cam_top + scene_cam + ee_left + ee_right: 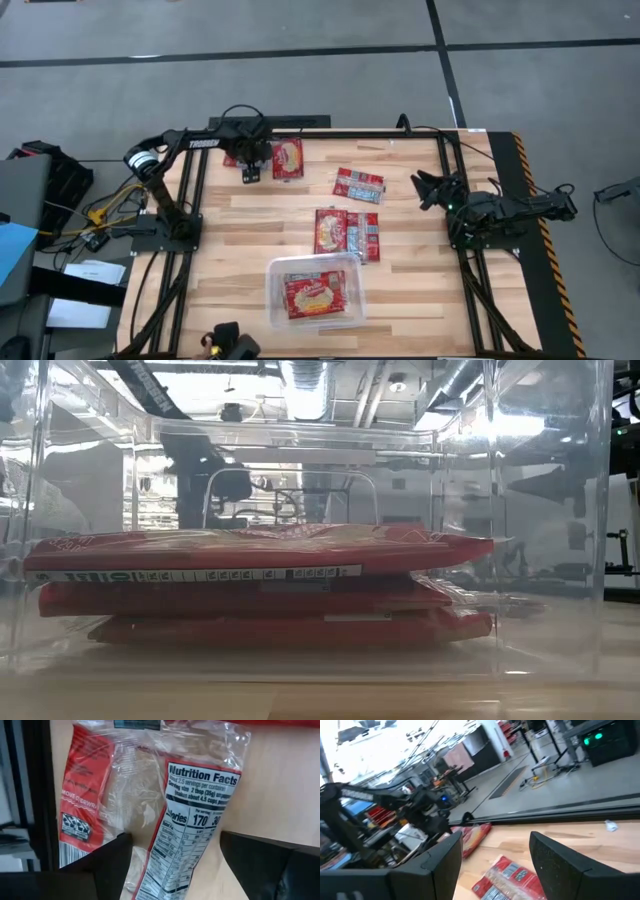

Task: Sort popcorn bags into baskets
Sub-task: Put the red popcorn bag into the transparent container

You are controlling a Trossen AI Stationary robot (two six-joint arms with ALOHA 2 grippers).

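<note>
Red popcorn bags lie flat on the wooden table: one with a yellow picture (288, 158) by the far edge, one (358, 184) right of it, two side by side (330, 230) (364, 236) at the middle. Another bag (200, 795), label side up with its nutrition panel showing, lies under my left gripper (250, 170) (175, 840), which is open, one finger on each side of it. The clear basket (276, 300) near the near edge holds stacked bags (260, 575). My right gripper (424, 187) (495, 845) is open above the table's right side, touching nothing. My left gripper comes from above, pointing down, its open fingers (112, 857) standing across the bag's end with the nutrition panel (175, 865). The bag lies flat on the table. Whether the fingertips touch its wrapper I cannot tell.
Black frame rails run along the table's left (190, 190), far (340, 130) and right (455, 200) sides. Bare wood lies between the basket and the left rail. Cables and equipment sit off the table's left edge (60, 210).
</note>
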